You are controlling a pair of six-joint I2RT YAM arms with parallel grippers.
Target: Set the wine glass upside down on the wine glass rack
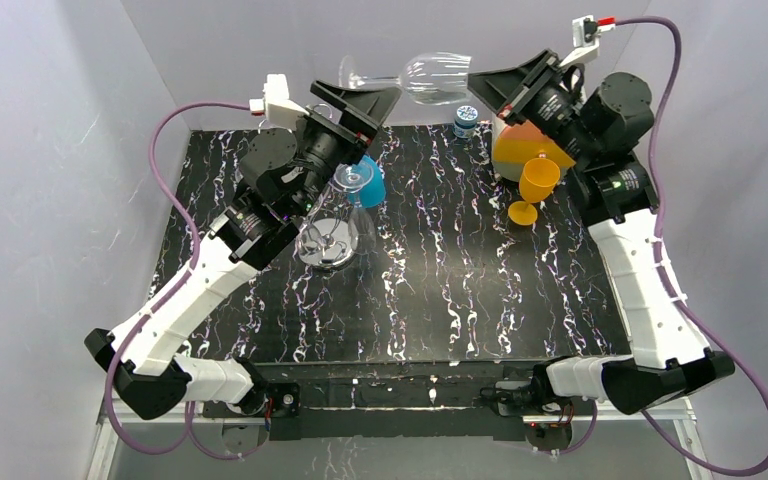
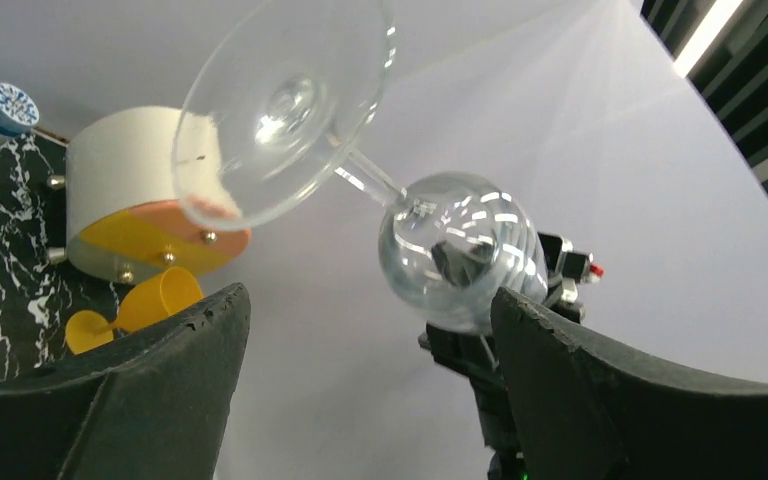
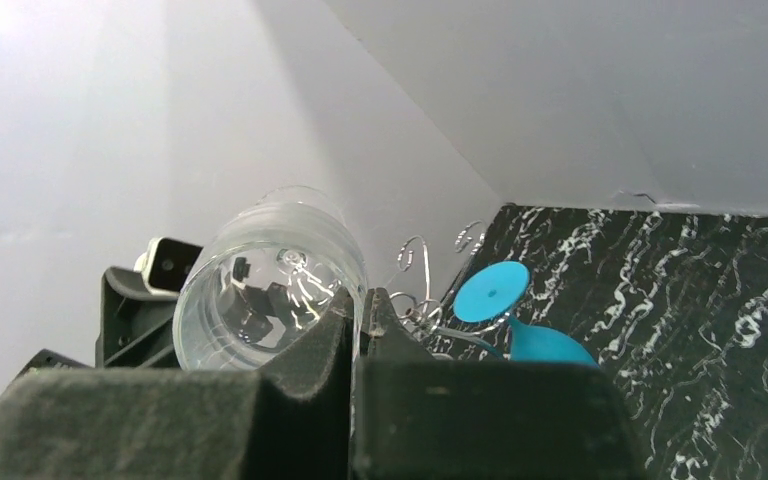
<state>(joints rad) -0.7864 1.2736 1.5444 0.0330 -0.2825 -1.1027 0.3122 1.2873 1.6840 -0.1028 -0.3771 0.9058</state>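
A clear wine glass [image 1: 422, 76] lies on its side in the air above the table's far edge, foot to the left. My right gripper [image 1: 482, 84] is shut on the rim of its bowl [image 3: 270, 275], the wall pinched between the pads. My left gripper [image 1: 363, 103] is open just below the stem and foot [image 2: 285, 105], with its fingers [image 2: 160, 370] wide apart and touching nothing. The wine glass rack [image 1: 326, 243], silver wire on a chrome base, stands under my left arm. Its scroll arms [image 3: 415, 262] show in the right wrist view.
A blue glass [image 1: 370, 183] hangs upside down on the rack. An orange goblet [image 1: 535, 186] stands at the far right beside a white and orange round container [image 1: 516, 146]. A small blue-capped bottle [image 1: 466, 120] stands at the back edge. Grey walls enclose the table.
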